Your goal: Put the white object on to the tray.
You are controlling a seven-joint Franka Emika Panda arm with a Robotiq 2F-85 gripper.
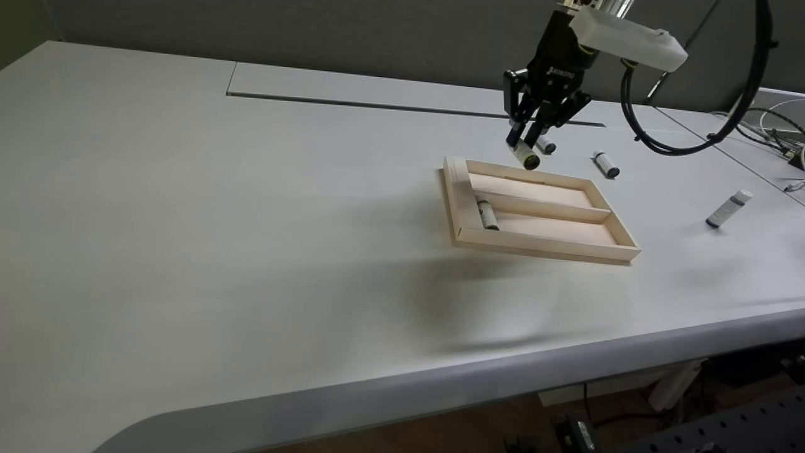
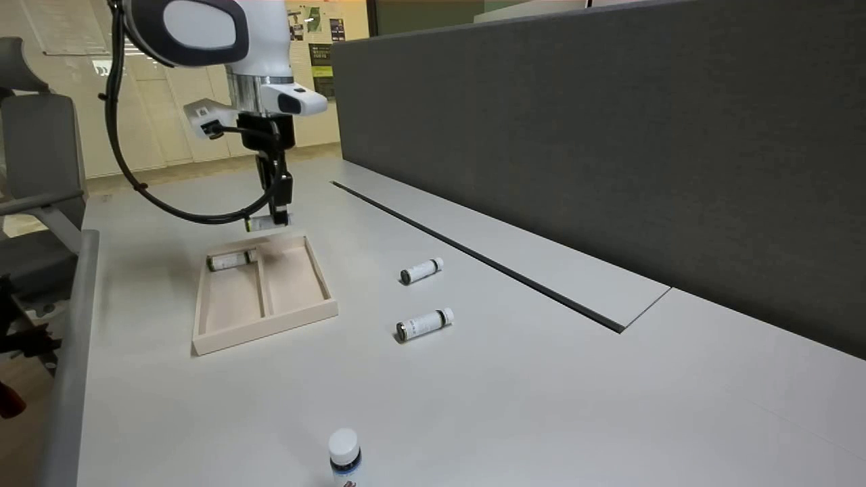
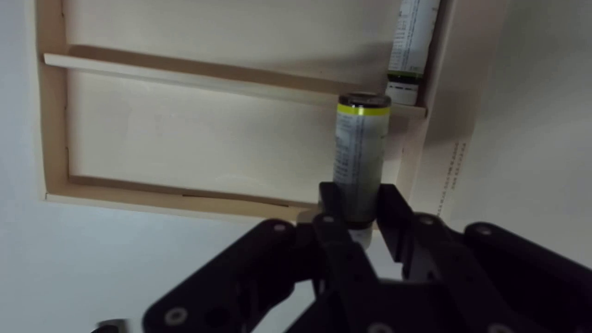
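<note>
Claw: I have the Robotiq gripper (image 3: pixel 359 200) clamped on the yellow-banded vial (image 3: pixel 361 145), one finger either side.
Held piece: white label, white cap, dark base; in the air, showing just above the upper rim of the light-wood tray (image 1: pixel 553 246) in an exterior view.
Tray: two compartments, one divider (image 3: pixel 208 82); right of centre in an exterior view.
Tray contents: green-banded vial (image 3: pixel 414 41), lying at the right end of the upper compartment in my wrist view, its cap end at the divider.
Loose stock: upper lying vial (image 2: pixel 421 270) and lower lying vial (image 2: pixel 425 325), both white-labelled, on the white table (image 2: pixel 575 406), middle of an exterior view, apart from the tray.
Standing vial (image 2: pixel 345 448): white cap up, bottom edge of an exterior view, its lower part cut off.
</note>
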